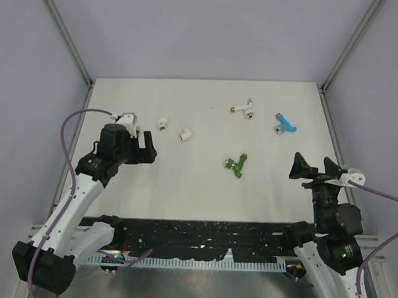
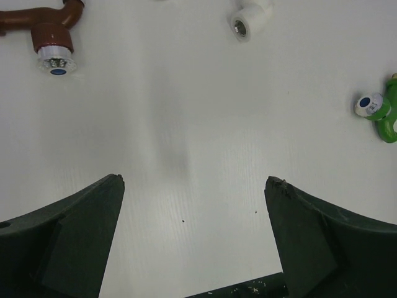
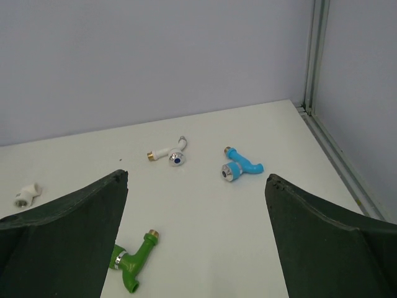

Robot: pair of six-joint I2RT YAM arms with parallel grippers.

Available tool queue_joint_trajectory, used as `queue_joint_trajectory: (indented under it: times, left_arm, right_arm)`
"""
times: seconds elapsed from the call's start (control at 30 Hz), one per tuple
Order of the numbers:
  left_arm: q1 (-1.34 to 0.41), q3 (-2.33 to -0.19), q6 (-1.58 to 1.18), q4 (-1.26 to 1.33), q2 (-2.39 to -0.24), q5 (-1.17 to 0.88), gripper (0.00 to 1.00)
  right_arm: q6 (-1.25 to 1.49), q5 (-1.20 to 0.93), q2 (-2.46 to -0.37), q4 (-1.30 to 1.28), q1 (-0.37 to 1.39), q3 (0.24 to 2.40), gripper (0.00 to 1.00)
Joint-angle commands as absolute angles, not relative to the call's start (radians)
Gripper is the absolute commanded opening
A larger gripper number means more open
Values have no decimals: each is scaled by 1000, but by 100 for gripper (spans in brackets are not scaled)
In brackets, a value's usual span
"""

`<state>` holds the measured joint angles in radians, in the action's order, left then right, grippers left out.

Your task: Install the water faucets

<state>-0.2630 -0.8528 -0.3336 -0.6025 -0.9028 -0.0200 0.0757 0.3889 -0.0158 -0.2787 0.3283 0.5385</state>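
At the left of the top view, the left gripper (image 1: 138, 147) hangs over the table (image 1: 197, 188), jaws wide apart and empty. Its wrist view shows the brown faucet (image 2: 53, 34) at upper left; from above it is probably hidden under the arm. White fittings (image 1: 162, 123) lie just right. The green faucet (image 1: 236, 165) lies centre, the white faucet (image 1: 244, 109) and blue faucet (image 1: 285, 123) upper right. At lower right, the right gripper (image 1: 314, 167) stands spread, empty.
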Motion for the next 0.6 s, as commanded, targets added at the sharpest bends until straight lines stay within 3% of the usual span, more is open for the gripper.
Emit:
queue_joint_trajectory:
  times: [0.0,0.17,0.3,0.4,0.57]
  left_arm:
    - [-278,-907,-362,-595,-923,-58,99]
    - [-278,-943,-284,-653,-910,-71,100]
    - [-278,-948,-238,-666,-882,-60,100]
    - [-278,-921,-221,-646,-856,-55,100]
    - [-278,-865,-203,-611,-818,-15,100]
  right_arm:
    - [181,304,-161,-366,336,655,95]
    - [247,114,-512,-512,333,738,95]
    - [273,17,-716,-473,331,727,100]
    - [314,15,-901,-440,333,752,87]
    - [462,32,-1146,-370,339,820,79]
